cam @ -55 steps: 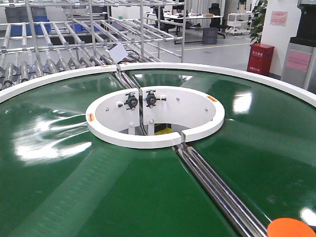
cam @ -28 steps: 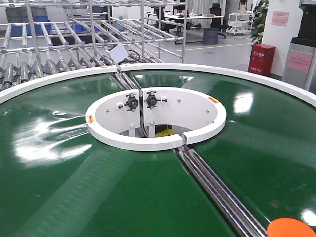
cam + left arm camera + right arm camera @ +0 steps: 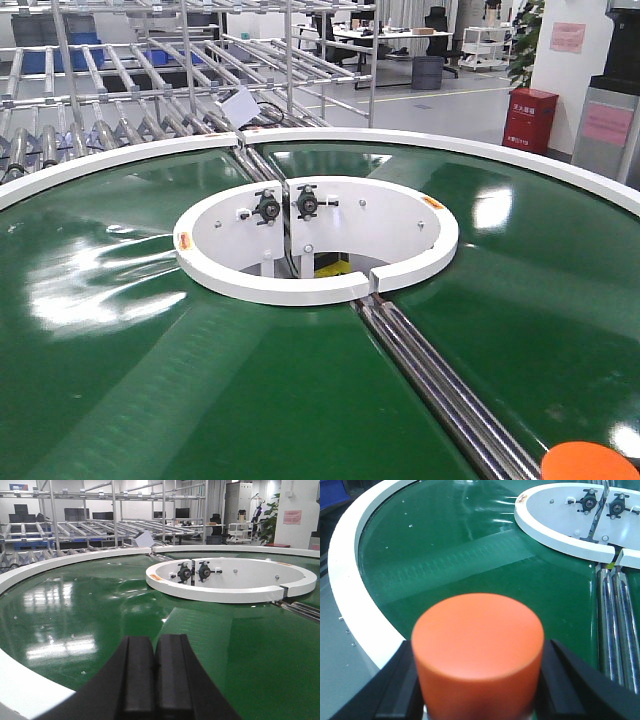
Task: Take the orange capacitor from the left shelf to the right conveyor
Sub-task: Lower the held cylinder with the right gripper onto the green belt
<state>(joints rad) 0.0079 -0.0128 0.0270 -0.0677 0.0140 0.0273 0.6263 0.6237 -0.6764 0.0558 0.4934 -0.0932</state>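
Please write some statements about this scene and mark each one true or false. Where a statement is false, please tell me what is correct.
1. The right gripper is shut on the orange capacitor. True.
2. The left gripper is wide open. False: its fingers are pressed together with nothing between them.
3. Two shiny steel rollers run outward from the white inner ring across the green conveyor belt. True.
4. The orange capacitor lies inside the white inner ring. False: it sits between the right gripper's fingers, over the near part of the belt.
5. A red cabinet stands on the floor beyond the conveyor. True.
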